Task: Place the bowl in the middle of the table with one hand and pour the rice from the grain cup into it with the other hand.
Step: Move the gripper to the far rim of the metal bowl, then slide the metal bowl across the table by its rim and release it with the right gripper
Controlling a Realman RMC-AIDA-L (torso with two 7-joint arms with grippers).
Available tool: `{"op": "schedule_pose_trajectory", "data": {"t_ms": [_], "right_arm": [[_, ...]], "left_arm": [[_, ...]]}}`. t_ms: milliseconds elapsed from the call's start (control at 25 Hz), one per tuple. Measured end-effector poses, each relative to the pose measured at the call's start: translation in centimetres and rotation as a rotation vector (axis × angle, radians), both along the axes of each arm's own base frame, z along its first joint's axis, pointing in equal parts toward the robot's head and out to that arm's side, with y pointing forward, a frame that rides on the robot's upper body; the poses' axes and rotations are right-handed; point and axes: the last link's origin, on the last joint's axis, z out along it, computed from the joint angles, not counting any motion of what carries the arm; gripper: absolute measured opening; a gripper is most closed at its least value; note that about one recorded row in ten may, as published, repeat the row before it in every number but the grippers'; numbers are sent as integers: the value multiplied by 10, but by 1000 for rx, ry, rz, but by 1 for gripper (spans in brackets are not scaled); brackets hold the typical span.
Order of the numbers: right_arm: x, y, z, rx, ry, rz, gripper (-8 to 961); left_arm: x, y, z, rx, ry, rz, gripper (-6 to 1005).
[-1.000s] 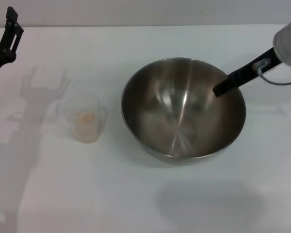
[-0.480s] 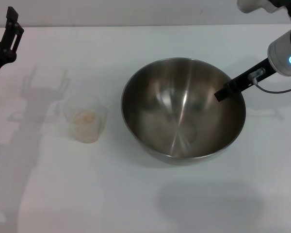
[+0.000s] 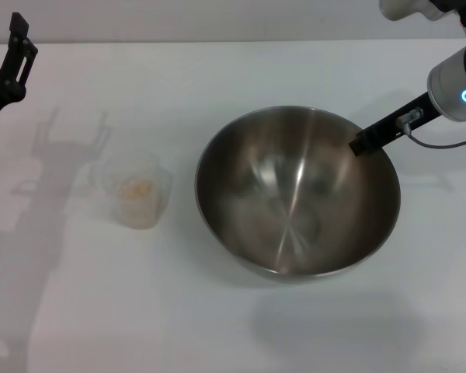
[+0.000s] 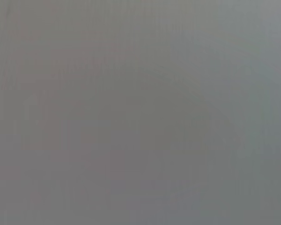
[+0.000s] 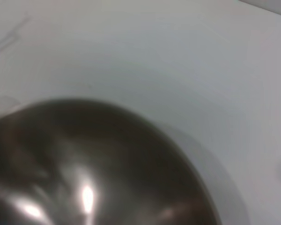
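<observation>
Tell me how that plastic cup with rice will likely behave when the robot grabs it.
The grain cup looks thin and small, so probably light and apt to tip. Its smooth clear wall may be slippery. The rice lies loose in the open top, so tilting would likely spill it.

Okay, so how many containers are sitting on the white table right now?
2. A large round stainless-steel bowl sits near the middle of the white table, with the right gripper at its far right rim. A small clear plastic cup holding pale rice stands apart, to the bowl's left.
</observation>
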Motion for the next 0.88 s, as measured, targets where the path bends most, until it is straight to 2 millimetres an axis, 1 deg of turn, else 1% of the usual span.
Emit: {"op": "schedule_pose_trajectory", "data": {"t_ms": [40, 160, 480, 880], "right_arm": [[0, 0, 0, 1, 1, 1, 44], [-3, 2, 3, 19, 7, 13, 39], [-14, 8, 23, 100, 48, 47, 31], [-30, 8, 22, 88, 135, 92, 22]], "left_arm": [[0, 0, 0, 0, 0, 0, 811], [0, -1, 0, -1, 1, 1, 810], [0, -2, 0, 3, 0, -5, 809], [0, -2, 0, 2, 2, -9, 808]]}}
